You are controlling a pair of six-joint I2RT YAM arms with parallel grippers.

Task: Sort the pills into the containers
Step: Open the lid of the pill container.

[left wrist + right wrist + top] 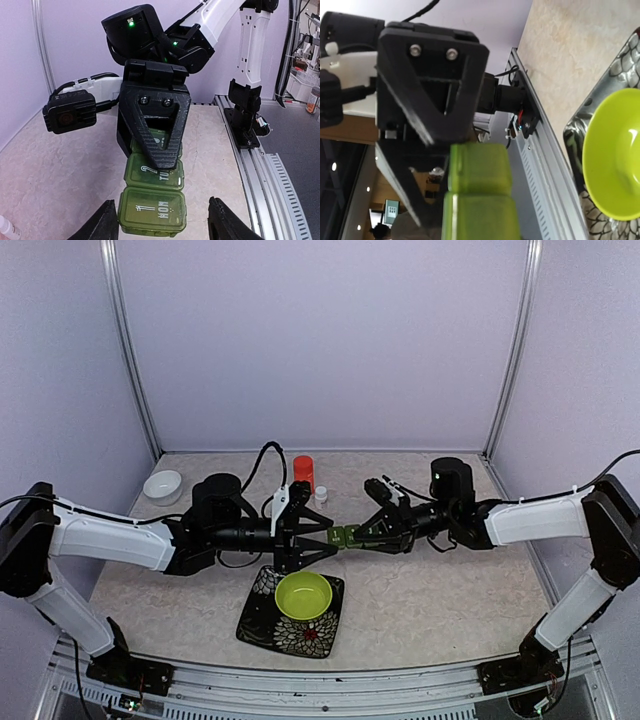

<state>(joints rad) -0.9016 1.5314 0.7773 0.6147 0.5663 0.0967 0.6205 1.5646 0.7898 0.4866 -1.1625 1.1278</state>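
Pillbox (152, 210) lettering shows wrist-view only; right hand (158, 150) grips it, left hand (322, 540) open.

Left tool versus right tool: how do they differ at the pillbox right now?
Grip: the right tool is shut on the far end of the pillbox. The left tool is open, its fingers clear of the MON compartment.
Orientation: the right tool pinches top to bottom, one finger lying on the lids. The left tool's fingers flank the sides.
Shared: both are black two-finger tools meeting at the pillbox from opposite sides.
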